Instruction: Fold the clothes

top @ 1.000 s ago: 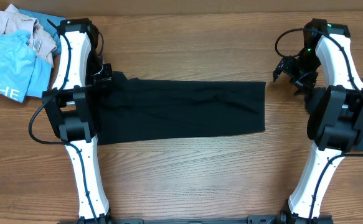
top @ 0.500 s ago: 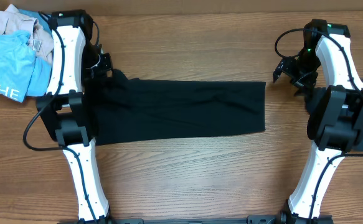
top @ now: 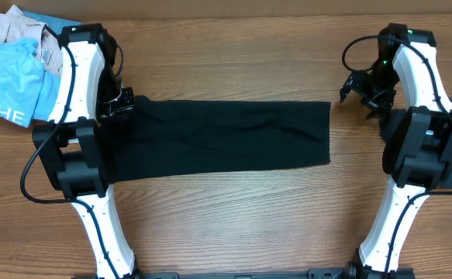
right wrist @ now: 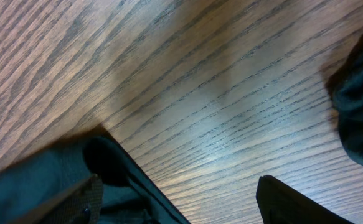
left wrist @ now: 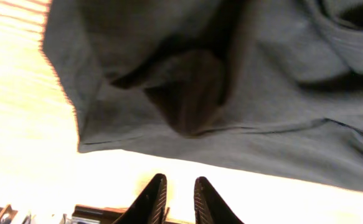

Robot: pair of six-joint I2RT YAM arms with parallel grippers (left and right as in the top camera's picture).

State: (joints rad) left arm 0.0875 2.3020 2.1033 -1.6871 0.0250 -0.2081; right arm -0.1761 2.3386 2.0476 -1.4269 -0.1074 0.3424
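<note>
Hanging barely parted and empty just off the black T-shirt (top: 226, 139) hem, left gripper (left wrist: 180, 182) is likely needing a clean corner pinch; right gripper (top: 355, 97) is waiting wide, empty.

The overhead camera looks straight down on the table (top: 233, 217), from far enough to hold the left arm (top: 82, 85), the right arm (top: 419, 85) and the whole black T-shirt (top: 226, 138); the left wrist camera sits very near the cloth and looks along the left gripper (left wrist: 176, 186), seen at the lower border, onto the shirt's edge and pale wood; the right wrist camera, also near, looks past the right gripper (right wrist: 181, 190) onto bare wood grain; overhead and left wrist views share the shirt's left end; overhead and right wrist views share the wood beside its right end.
</note>
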